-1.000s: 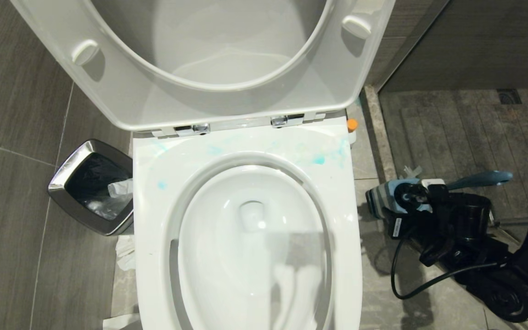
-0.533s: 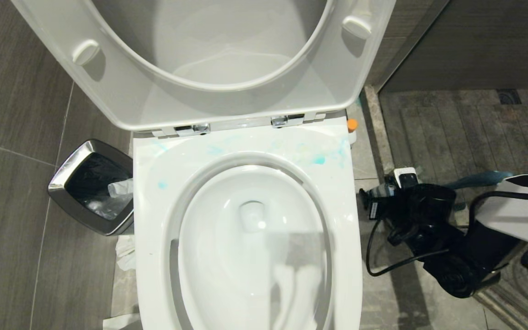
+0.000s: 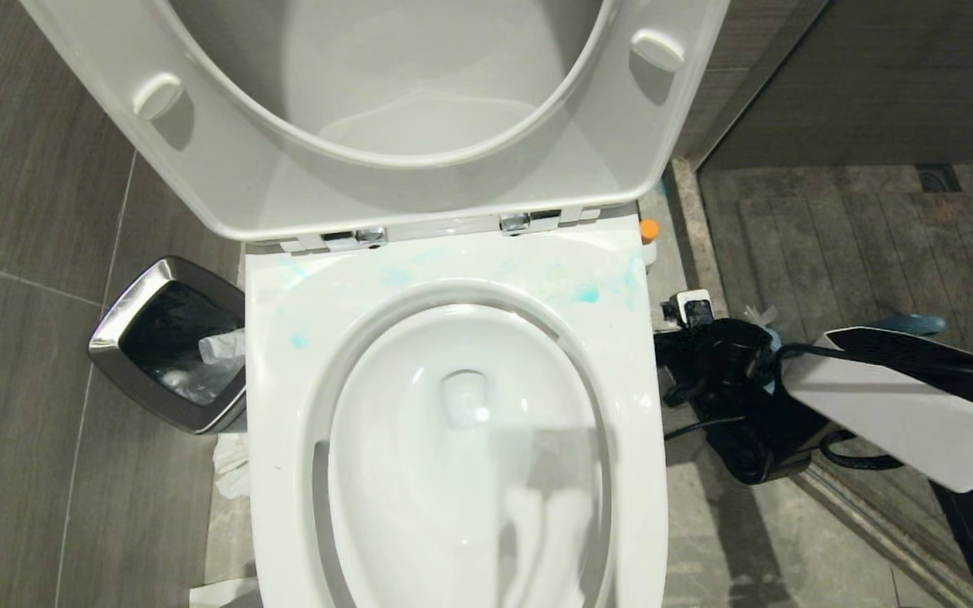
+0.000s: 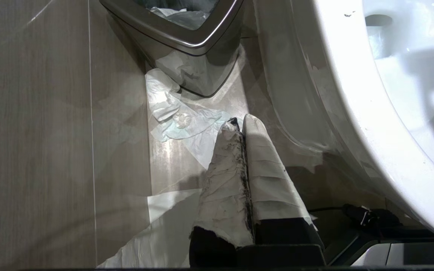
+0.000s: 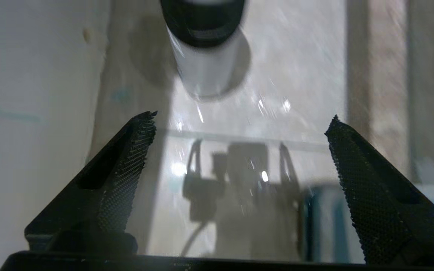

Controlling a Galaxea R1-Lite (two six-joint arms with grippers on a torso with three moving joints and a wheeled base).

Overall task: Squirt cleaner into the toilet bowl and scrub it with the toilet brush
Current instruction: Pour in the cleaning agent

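Right gripper (image 5: 239, 124) is spread wide and holds nothing; a second ago it sat lower by the brush holder with jaws narrower, now it has swung toward the cleaner (image 5: 205, 64), which stands on the floor right beside the toilet's back corner, orange cap (image 3: 649, 227) showing. Brush (image 3: 909, 323) stays in its holder on the floor to the right, handle tip peeking past the arm, untouched. Bowl (image 3: 461, 439) is open, lid up, blue smears on the rim (image 3: 588, 294). Likely step: reaching for the bottle, squirt not started. Left gripper (image 4: 241, 126) is parked low beside the bowl near the bin (image 3: 165, 338), fingers pressed together, empty.
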